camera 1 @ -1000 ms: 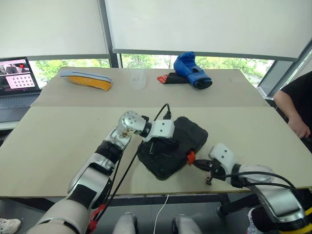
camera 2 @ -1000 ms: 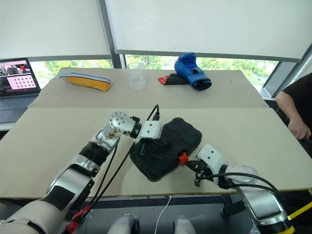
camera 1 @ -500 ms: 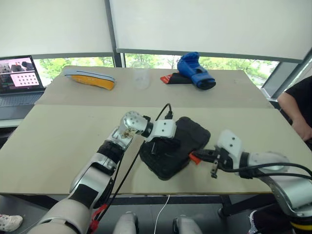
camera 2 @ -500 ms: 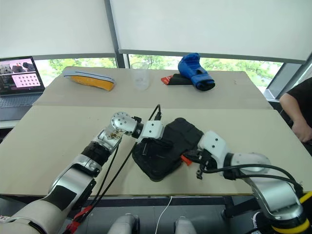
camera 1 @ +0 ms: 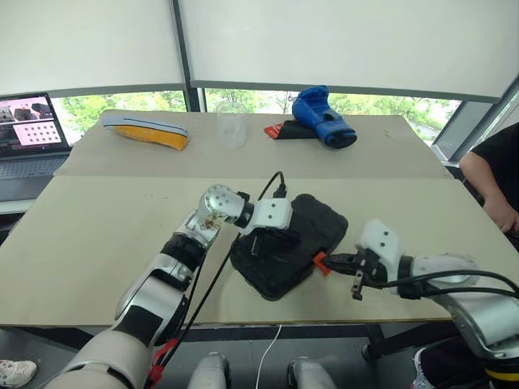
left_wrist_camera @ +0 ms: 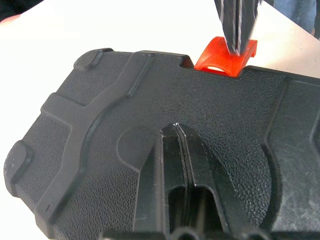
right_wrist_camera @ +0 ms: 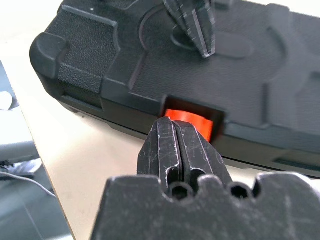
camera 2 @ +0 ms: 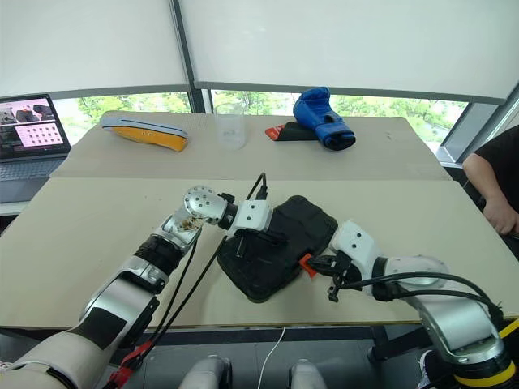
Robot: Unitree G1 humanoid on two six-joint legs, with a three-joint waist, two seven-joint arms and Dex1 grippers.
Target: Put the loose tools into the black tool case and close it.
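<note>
On the near half of the beige table [camera 1: 97, 235], at its front-centre and skewed to the front edge, sits the black tool case [camera 1: 292, 251], lid down, no loose tools visible around it. So packing looks done; what's left is latching.

Left gripper [camera 1: 272, 241] rests on top of the lid, fingers pressed together, gripping nothing, just bearing down on the case. No visible shift there versus a second ago, so it's acting as the hold-down.

Right gripper [camera 1: 339, 261] is what changed: a second ago it hung lower and slightly clear of the case's front edge; now it has lifted and closed in, its fingers shut and empty, tips right at the orange latch [camera 1: 319, 262]. Right wrist view has the shut tips lined up against the latch tab [right_wrist_camera: 187, 120]; left wrist view shows them touching its top [left_wrist_camera: 226, 56].

Judgement: latch is being pushed home, final step. Whether it has clicked, can't tell. Risk: case slides if hold-down eases.

Far side: blue boxing glove [camera 1: 321, 117], clear cup [camera 1: 231, 124], orange-and-grey object [camera 1: 143, 130], laptop [camera 1: 28, 134] at left. A person's arm [camera 1: 491, 182] at right edge.
</note>
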